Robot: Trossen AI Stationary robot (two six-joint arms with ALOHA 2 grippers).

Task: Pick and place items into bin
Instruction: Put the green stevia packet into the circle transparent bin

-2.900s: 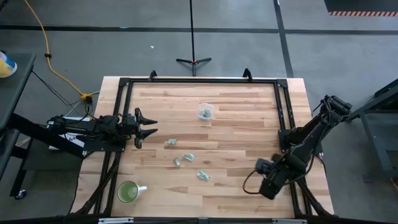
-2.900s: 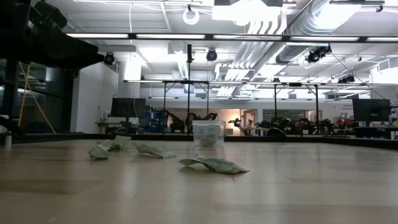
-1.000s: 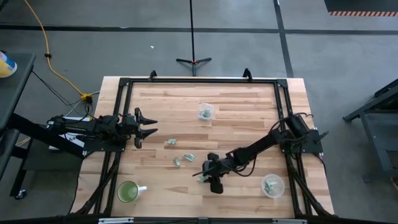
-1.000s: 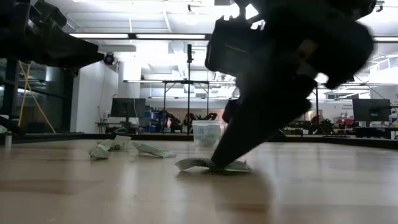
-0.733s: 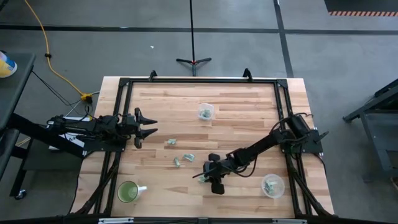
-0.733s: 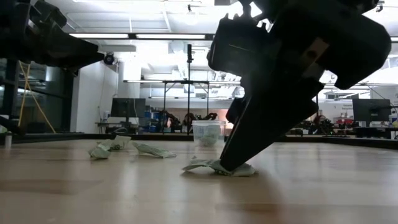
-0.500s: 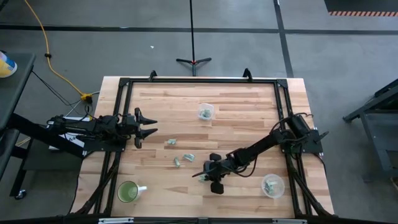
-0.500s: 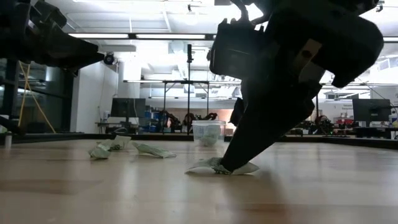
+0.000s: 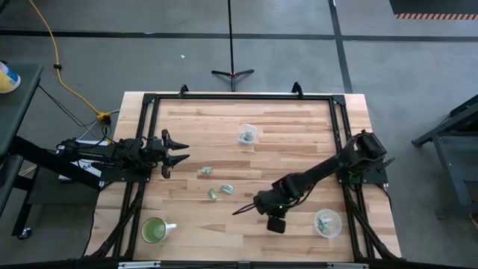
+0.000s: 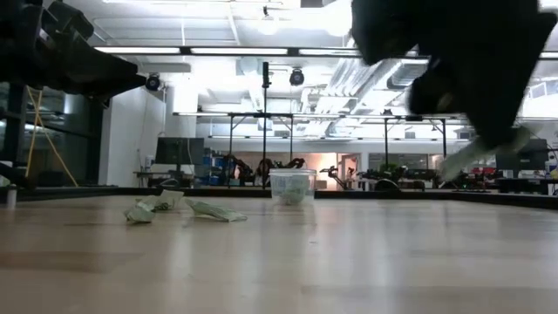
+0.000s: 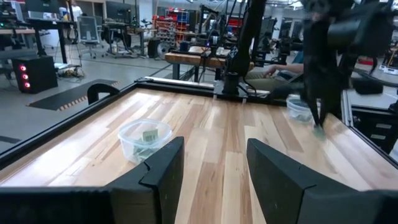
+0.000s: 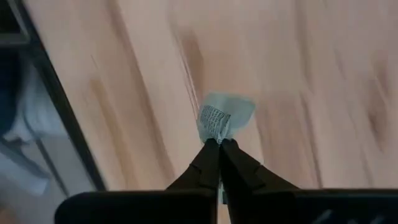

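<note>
Pale green-and-white scrap [image 12: 219, 117] is getting pinched right at the tip of the right pincer [image 12: 219, 144], whose two dark fingers are pressed together on its edge, so it's hanging up off the wood instead of lying on it. From above, the right pincer [image 9: 243, 210] is sitting out over the tabletop [image 9: 299, 142], between the green mug [image 9: 154, 230] and the clear tub [image 9: 326, 223] by the right arm's base, closer to the tub. That tub already has a green scrap in it.

Three more scraps are lying flat on the wood on the mug's far side, toward the middle: one [image 9: 205, 171] nearest the left arm, one [image 9: 226, 189] a bit further along, and one [image 9: 213, 195] just beside that. In the low view the same loose ones are showing as a crumpled lump [image 10: 139, 212] and a flatter piece [image 10: 216, 211], and the right arm is just a big dark shape up top with something pale [image 10: 475, 155] trailing off its lower end.

A second clear tub [image 9: 247, 134] with scraps inside is standing well past the mug, toward the far edge.

Left pincer [image 9: 179, 154] is parked over the left edge of the tabletop, fingers spread apart, holding nothing. The left wrist view is looking between those fingers at bare wood, with that second tub [image 11: 144, 137] off to the left.
</note>
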